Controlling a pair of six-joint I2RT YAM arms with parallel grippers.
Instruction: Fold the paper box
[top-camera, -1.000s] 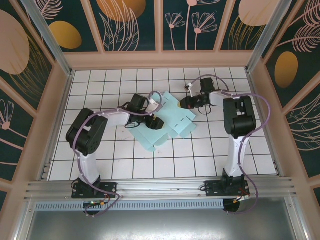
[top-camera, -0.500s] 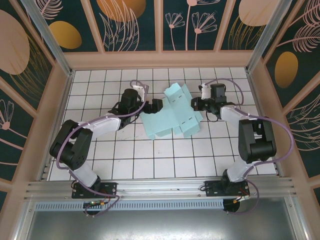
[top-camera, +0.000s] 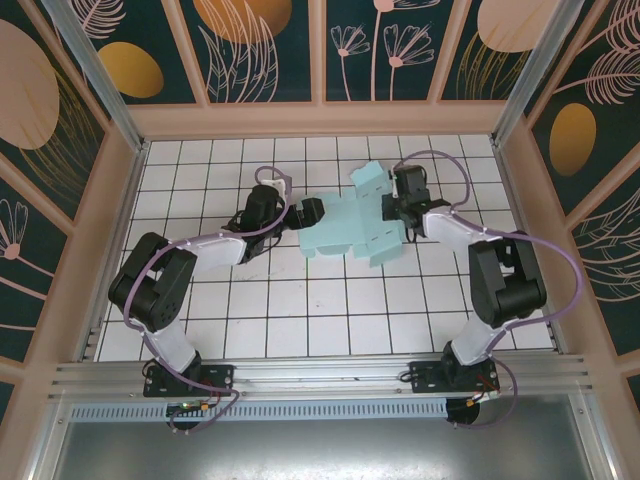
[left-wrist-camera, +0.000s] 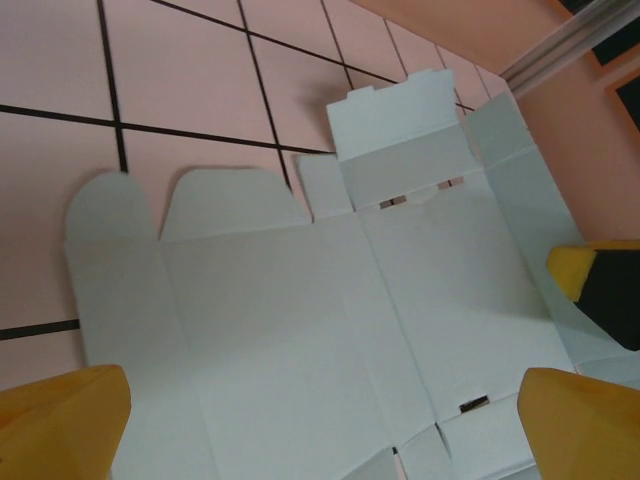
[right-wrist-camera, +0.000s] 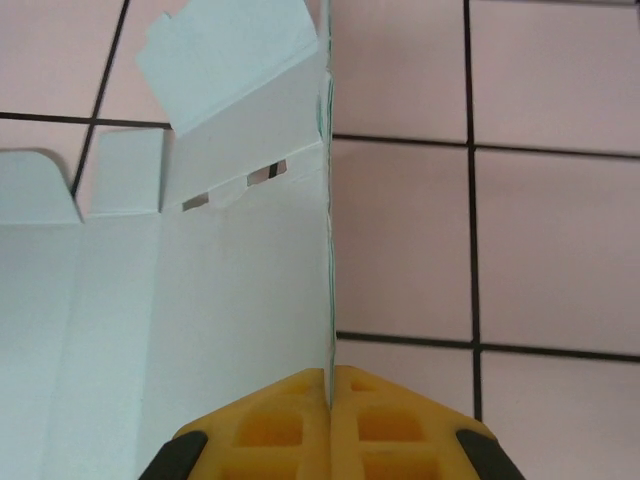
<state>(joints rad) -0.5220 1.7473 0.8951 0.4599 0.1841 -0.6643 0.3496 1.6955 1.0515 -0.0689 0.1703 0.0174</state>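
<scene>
The paper box (top-camera: 350, 228), a pale blue die-cut sheet, lies mostly flat on the tiled table (top-camera: 300, 320) between the arms, with the right gripper (right-wrist-camera: 328, 375) clamped on its upturned right edge panel and the left gripper (left-wrist-camera: 320, 420) spread wide over its left flaps, apparently not touching the card.

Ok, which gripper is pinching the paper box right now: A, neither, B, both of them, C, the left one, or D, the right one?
D: the right gripper has its fingers closed together on the edge of the paper box, while the left gripper has its fingers spread wide apart over the sheet, gripping nothing.
</scene>
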